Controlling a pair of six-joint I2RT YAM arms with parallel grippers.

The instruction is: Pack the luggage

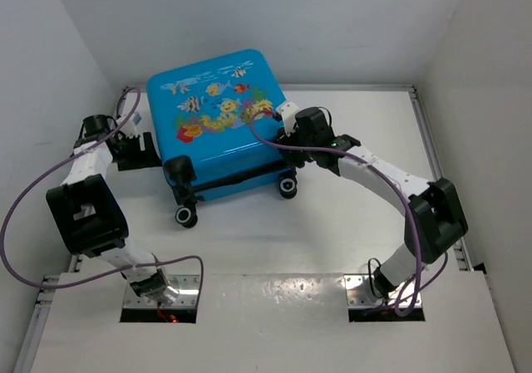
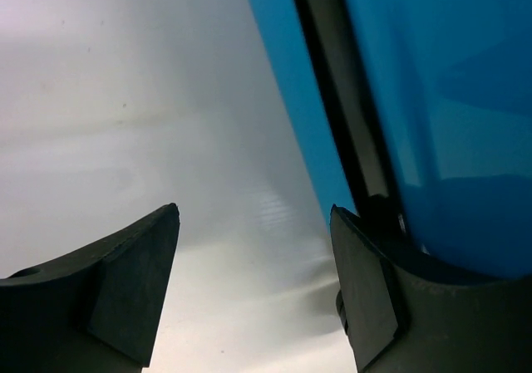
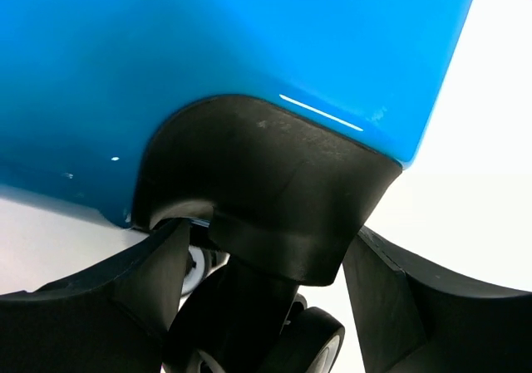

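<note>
Left jaws released beside luggage (image 2: 449,99); right jaws straddle its wheel mount (image 3: 274,182), grip unclear.

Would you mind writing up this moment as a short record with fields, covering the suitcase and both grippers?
Luggage: closed, lying flat, fish print up, wheels toward the arms
Position: far left-centre of the white table
Left gripper: open, low beside the luggage's left side, holding nothing
Right gripper: open, fingers either side of a corner wheel mount; contact cannot be told
</note>
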